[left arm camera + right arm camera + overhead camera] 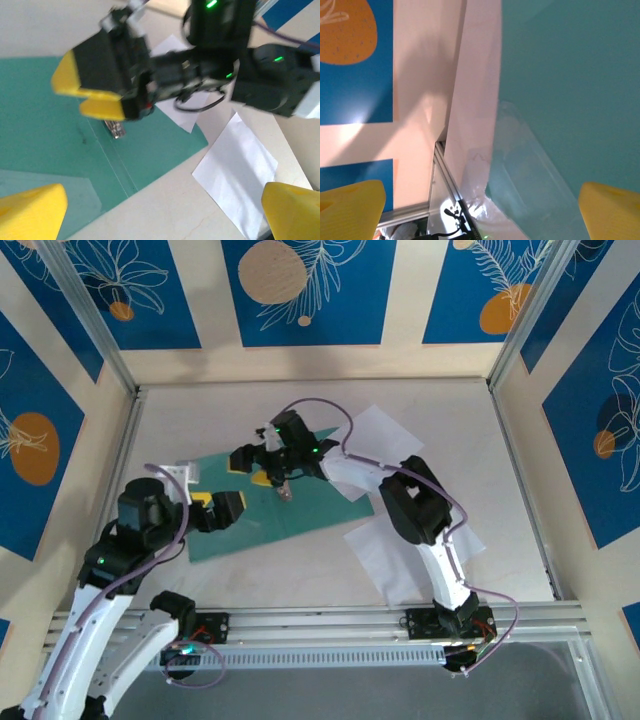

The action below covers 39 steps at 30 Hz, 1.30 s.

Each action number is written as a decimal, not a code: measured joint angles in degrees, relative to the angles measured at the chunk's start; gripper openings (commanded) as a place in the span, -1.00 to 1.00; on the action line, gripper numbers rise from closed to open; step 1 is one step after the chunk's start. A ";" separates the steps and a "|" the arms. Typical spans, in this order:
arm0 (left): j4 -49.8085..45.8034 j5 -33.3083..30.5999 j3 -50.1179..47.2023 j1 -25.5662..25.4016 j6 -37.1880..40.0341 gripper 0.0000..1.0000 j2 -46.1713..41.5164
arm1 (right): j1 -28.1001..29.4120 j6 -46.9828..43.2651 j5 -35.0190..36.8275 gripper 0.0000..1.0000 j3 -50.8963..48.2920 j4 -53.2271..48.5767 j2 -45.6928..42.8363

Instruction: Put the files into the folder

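The right claw gapes wide, facing the folder.

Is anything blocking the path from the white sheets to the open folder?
Yes: the right arm stretches across the folder, its open tool over the clip. The near file lies past the folder's right edge; the far one overlaps that edge.

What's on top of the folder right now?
The folder lies open with its metal clip showing at the spine. The near sheet lies off it; the far sheet overlaps its edge.

R arm spans folder R leaf | near table strip free to pass
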 measured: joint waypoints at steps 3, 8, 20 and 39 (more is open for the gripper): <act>3.02 1.84 -3.30 0.00 -1.36 1.00 1.88 | -2.73 -1.51 1.01 0.99 -5.35 -0.22 -5.22; 8.83 4.44 -8.76 0.00 -3.06 1.00 6.69 | -6.40 -2.80 2.34 0.99 -15.41 0.70 -11.06; 18.47 4.50 -18.43 -0.09 -4.26 1.00 21.66 | -7.17 -2.93 3.61 0.99 -30.60 3.54 -12.55; 26.53 2.32 -15.61 1.33 -1.84 1.00 41.42 | -6.32 -2.40 4.28 0.99 -38.42 8.61 -17.35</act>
